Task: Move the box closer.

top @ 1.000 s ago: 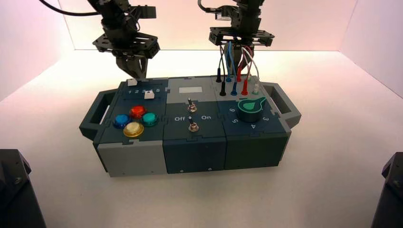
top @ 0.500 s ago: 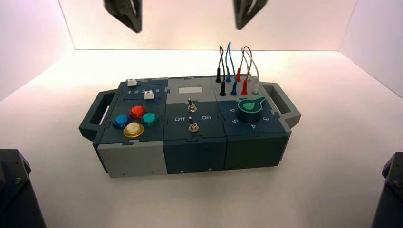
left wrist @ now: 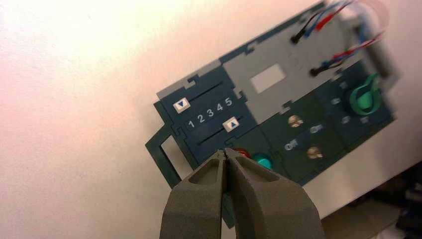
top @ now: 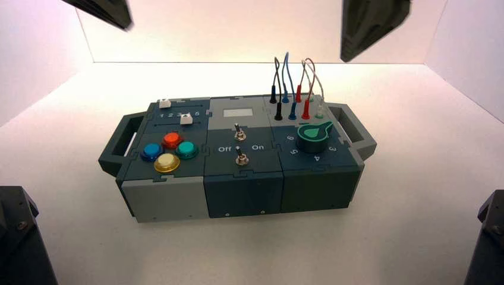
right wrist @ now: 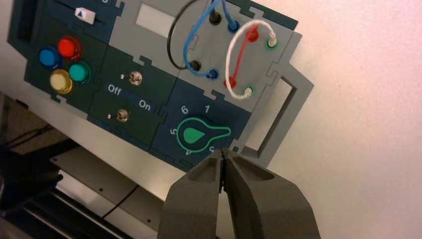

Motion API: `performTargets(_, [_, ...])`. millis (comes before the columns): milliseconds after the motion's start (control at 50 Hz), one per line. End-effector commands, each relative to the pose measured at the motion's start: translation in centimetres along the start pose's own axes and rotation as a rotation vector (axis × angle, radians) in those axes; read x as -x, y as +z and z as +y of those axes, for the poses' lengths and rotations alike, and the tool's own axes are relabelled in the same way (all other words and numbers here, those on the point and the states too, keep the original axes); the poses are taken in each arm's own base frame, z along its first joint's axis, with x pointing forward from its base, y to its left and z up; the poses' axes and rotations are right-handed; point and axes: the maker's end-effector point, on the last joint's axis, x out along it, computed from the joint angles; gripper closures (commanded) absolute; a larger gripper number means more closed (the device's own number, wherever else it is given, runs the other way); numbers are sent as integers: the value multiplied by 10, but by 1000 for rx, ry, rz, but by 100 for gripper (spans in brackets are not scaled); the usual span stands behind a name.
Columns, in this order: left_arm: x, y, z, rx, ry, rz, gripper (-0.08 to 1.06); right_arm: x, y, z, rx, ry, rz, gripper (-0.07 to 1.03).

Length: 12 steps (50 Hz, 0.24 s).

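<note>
The box [top: 238,160] is long and dark blue-grey, with side handles and a light grey front on its left section. It stands in the middle of the white table. On top are coloured round buttons [top: 169,151], two toggle switches [top: 239,144], a green dial [top: 313,135] and plugged wires [top: 294,83]. My left gripper [top: 122,21] is shut and empty, raised high above the box's back left. My right gripper [top: 350,50] is shut and empty, raised high above the back right. The left wrist view shows its shut tips [left wrist: 225,152] over the box [left wrist: 278,109]. The right wrist view shows its tips [right wrist: 223,152] over the dial [right wrist: 199,134].
White walls close in the table at the back and sides. Two dark arm bases [top: 21,237] [top: 487,237] stand at the near corners. The box's handles [top: 119,142] [top: 356,127] stick out at both ends.
Both grippers have lifted up from the box's back edge and spread outward to the upper corners. The box has not moved.
</note>
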Motion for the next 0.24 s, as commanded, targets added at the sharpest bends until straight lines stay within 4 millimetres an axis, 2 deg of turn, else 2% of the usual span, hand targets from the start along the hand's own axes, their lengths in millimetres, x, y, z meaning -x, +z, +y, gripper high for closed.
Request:
performTargets(20, [9, -2, 0, 6, 1, -44, 101, 2, 4, 2, -1, 7, -41, 98])
performTargets(240, [1, -12, 2, 8, 6, -4, 101, -8, 1, 1, -1, 5, -18, 98])
